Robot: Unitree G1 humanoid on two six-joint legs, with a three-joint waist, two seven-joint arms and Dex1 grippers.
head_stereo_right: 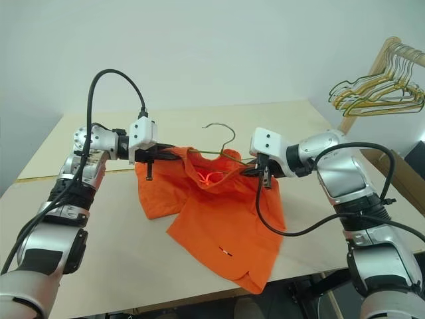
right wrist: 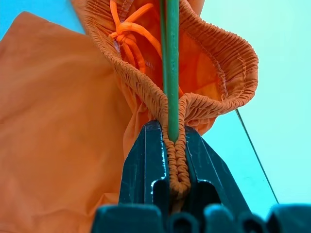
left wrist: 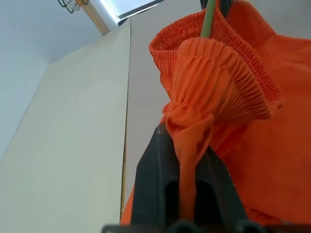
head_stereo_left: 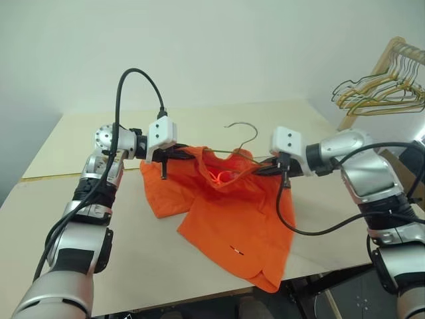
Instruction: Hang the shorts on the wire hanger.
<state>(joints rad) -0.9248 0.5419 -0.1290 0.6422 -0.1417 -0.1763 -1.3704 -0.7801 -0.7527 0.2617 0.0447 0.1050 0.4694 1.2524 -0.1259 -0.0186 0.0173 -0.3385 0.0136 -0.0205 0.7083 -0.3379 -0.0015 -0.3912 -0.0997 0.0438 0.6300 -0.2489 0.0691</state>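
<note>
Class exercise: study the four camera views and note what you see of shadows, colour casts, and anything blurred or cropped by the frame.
Left eye view: the shorts cast only a soft shadow on the table; even lighting. Right wrist view: the background looks cyan; the wire hanger looks green. Left wrist view: the left gripper fingers are slightly blurred and cropped at the frame's bottom.

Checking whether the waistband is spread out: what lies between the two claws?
In the left eye view, the orange shorts' gathered waistband spans from the left claw to the right claw, with the wire hanger rising from it midway.
</note>
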